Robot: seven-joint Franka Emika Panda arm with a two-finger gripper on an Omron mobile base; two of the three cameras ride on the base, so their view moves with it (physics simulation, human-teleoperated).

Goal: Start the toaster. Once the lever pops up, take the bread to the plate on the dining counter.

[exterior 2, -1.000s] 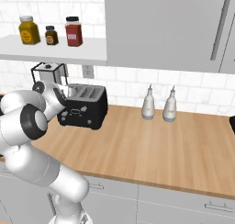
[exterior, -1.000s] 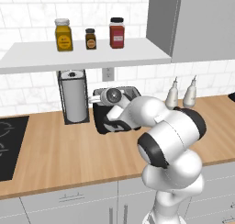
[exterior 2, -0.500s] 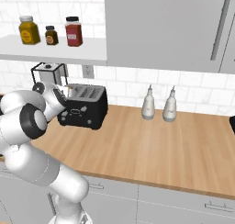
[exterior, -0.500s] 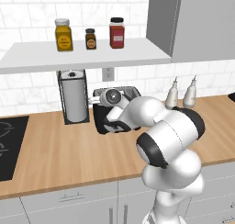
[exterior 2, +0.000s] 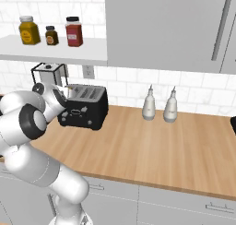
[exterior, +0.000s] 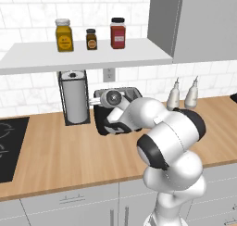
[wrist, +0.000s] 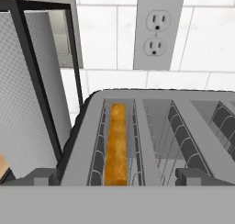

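The wood counter (exterior 2: 152, 145) runs wall to wall under a white tiled backsplash, and its widest bare stretch lies to the right of the toaster and forward of it, out to the front edge. A grey wall cabinet (exterior 2: 175, 28) hangs over the right half, while a white shelf (exterior: 83, 56) juts out over the left, low above the toaster's back. A dark hob (exterior: 7, 148) is let into the counter at its far left end.

The white arm (exterior: 169, 137) reaches in from the front and bends over the toaster. The paper-towel holder (exterior: 74, 97) stands just beside the toaster's left side, its black frame close against that edge in the hand view. The toaster (exterior 2: 85, 108) sits well back near the wall, beneath a wall socket (wrist: 158, 30). Two pale bottles (exterior 2: 159, 105) stand together near the wall, well apart to its right.

On the shelf sit three jars (exterior: 90, 35). The pincer (wrist: 117, 177) hovers close over the toaster's front lip, its fingertips (wrist: 41, 176) spread wide and pinching nothing. The bread (wrist: 115, 145) stands on edge in the leftmost slot, sunk between the wire guides; the slots to its right are bare
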